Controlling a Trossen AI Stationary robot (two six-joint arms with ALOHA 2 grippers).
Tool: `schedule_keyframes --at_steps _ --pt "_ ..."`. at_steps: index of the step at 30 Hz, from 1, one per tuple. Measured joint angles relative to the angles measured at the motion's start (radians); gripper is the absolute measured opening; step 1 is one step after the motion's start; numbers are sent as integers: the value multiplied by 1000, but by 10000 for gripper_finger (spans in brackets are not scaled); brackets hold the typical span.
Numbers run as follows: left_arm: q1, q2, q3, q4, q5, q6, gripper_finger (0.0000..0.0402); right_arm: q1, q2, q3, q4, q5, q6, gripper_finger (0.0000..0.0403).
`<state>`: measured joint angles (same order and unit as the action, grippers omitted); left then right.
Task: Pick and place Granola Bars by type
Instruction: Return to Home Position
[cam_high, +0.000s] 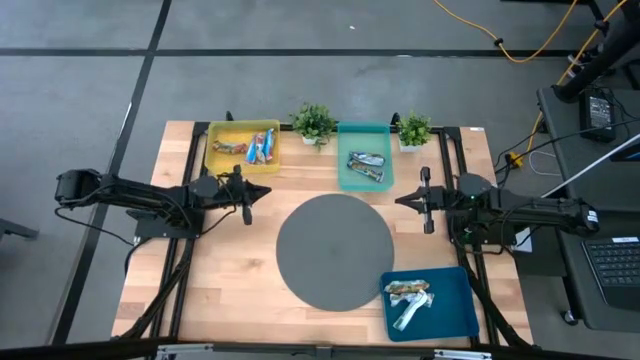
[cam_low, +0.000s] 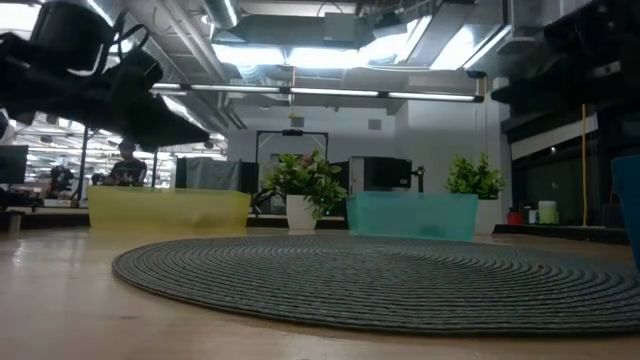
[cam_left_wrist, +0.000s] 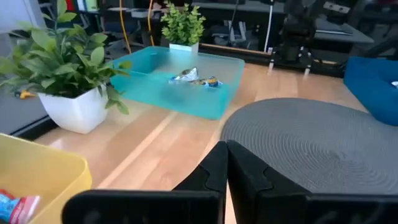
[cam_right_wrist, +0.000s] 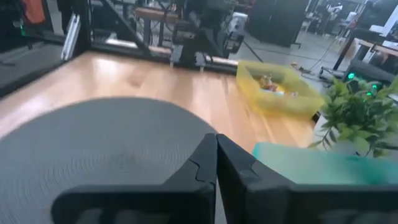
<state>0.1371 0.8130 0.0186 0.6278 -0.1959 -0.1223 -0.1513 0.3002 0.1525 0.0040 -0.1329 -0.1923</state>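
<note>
On a wooden counter (cam_high: 230, 290), bars (cam_high: 258, 148) lie in a yellow bin (cam_high: 212, 150), teal bin (cam_high: 344, 150) and blue bin (cam_high: 455, 300). Left gripper (cam_high: 260, 192) and right gripper (cam_high: 403, 200), both closed and empty, flank a grey mat (cam_high: 335, 250).

Setting: a robotics lab in an open industrial hall. Evidence: a light wooden table top (cam_high: 240, 270) in a black metal frame carries two dark jointed arms, with the left gripper (cam_high: 260, 190) and right gripper (cam_high: 404, 200) both closed. The grey concrete floor (cam_high: 300, 60) has dark marking lines, and a yellow cable (cam_high: 500, 42) trails across it. An open black laptop (cam_high: 612, 262) sits on a side stand. The low view shows exposed silver ceiling ducts (cam_low: 300, 70) and long white strip lights (cam_low: 330, 93).
</note>
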Motion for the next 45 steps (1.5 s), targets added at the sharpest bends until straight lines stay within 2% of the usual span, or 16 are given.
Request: schedule_keyframes --at_steps 3,7,14,20,26,36,40,45 --pt "8 -5 -10 -9 16 12 2 -1 -11 -37 6 0 -31 11" --pt "51 -10 -10 -9 95 40 2 -1 -46 -94 47 0 -53 5" --pt "142 -49 -10 0 166 65 2 -24 -175 -138 89 -1 -53 6" --pt "156 -133 -10 -24 169 114 2 -43 -283 -141 32 -32 -47 6" --pt "154 -288 -10 -182 164 145 2 -43 -291 -140 29 -34 -37 6" --pt "154 -690 -10 -610 155 173 2 -43 -274 -139 26 -35 -17 8" --pt "145 -796 -8 -618 212 205 3 -43 -274 -139 26 -36 -9 4" --pt "73 -799 -8 -609 252 212 2 -43 -267 -139 26 -37 12 12"
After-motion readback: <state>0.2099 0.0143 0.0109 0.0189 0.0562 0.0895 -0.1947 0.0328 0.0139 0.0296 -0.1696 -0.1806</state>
